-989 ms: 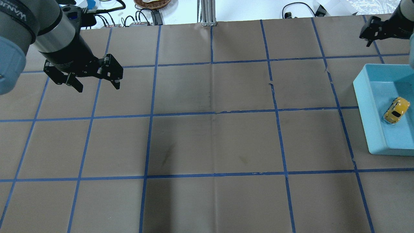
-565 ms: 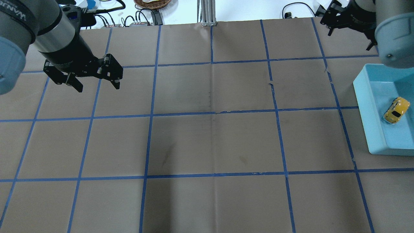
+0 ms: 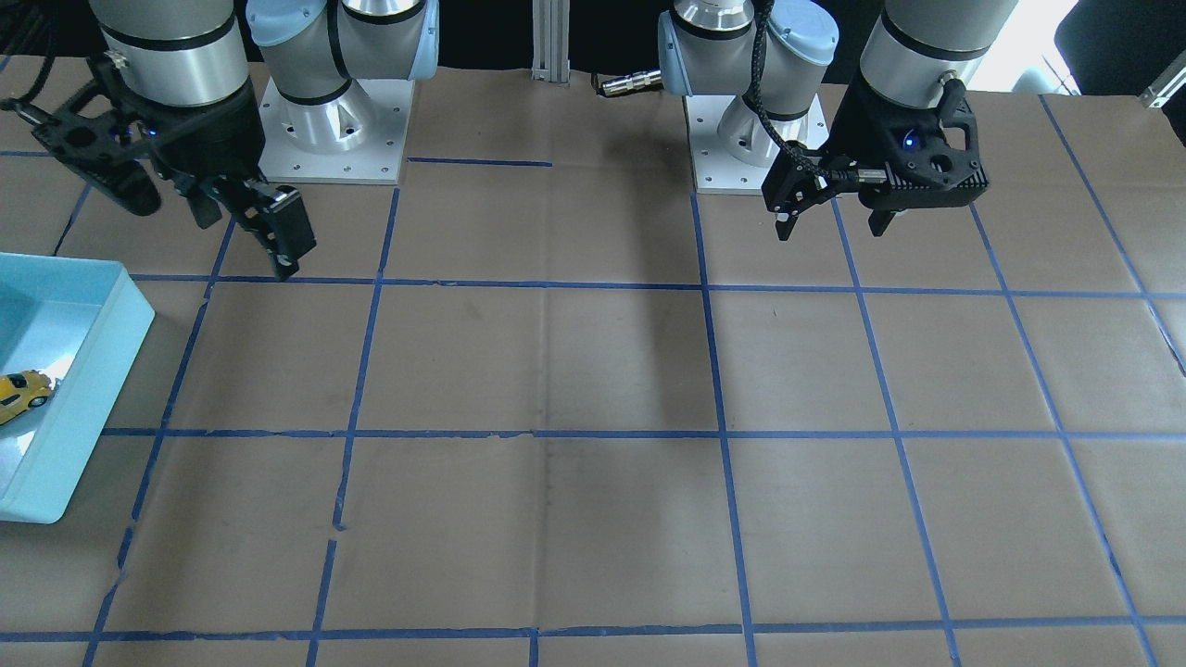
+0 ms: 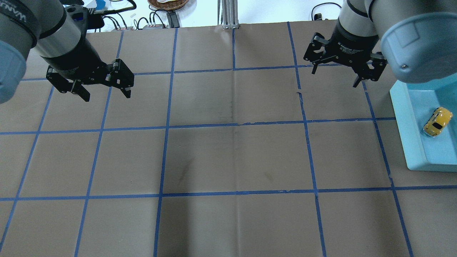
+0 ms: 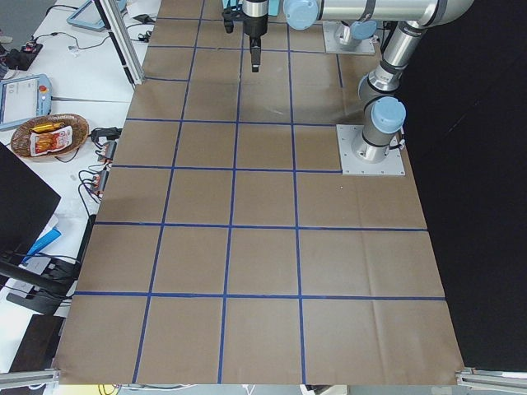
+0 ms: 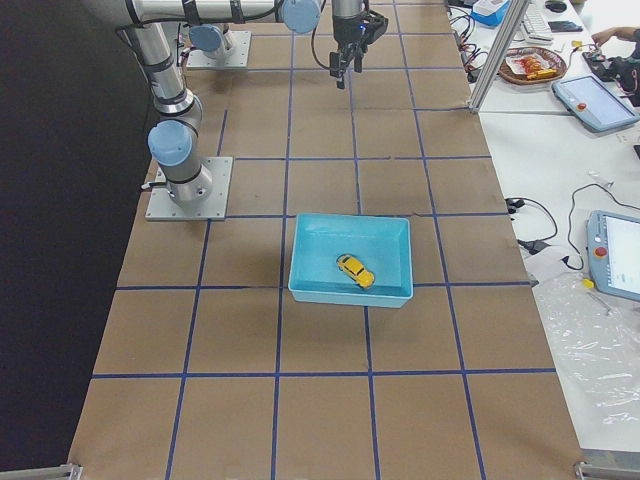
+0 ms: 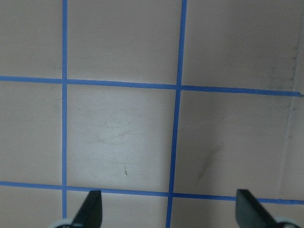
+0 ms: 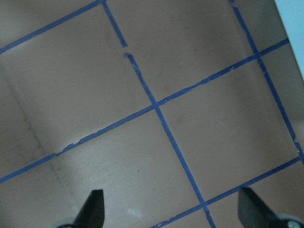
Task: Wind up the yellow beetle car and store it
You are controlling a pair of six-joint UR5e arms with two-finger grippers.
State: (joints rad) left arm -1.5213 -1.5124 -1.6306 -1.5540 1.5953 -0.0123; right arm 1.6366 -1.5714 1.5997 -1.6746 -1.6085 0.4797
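The yellow beetle car (image 4: pixel 437 121) (image 3: pixel 20 393) (image 6: pixel 354 271) lies inside a light blue bin (image 4: pixel 401 121) (image 3: pixel 93 398) (image 6: pixel 350 296) at the table's right end, nothing touching it. My right gripper (image 4: pixel 334 77) (image 3: pixel 213 222) (image 8: pixel 171 209) hangs open and empty above the table, left of the bin and apart from it. Over the table's left part my left gripper (image 4: pixel 107 95) (image 3: pixel 829 230) (image 7: pixel 169 209) is also open, with only bare paper between its fingers.
Brown paper with a blue tape grid (image 4: pixel 235 125) covers the table. The two arm bases (image 3: pixel 334 139) (image 3: pixel 750 139) stand at the robot's edge. An aluminium post (image 4: pixel 228 14), cables and a basket (image 4: pixel 167 3) lie beyond the far edge.
My right gripper swung in from the far right edge toward the table's middle, and now hangs left of the bin. The left gripper and the car kept their places.
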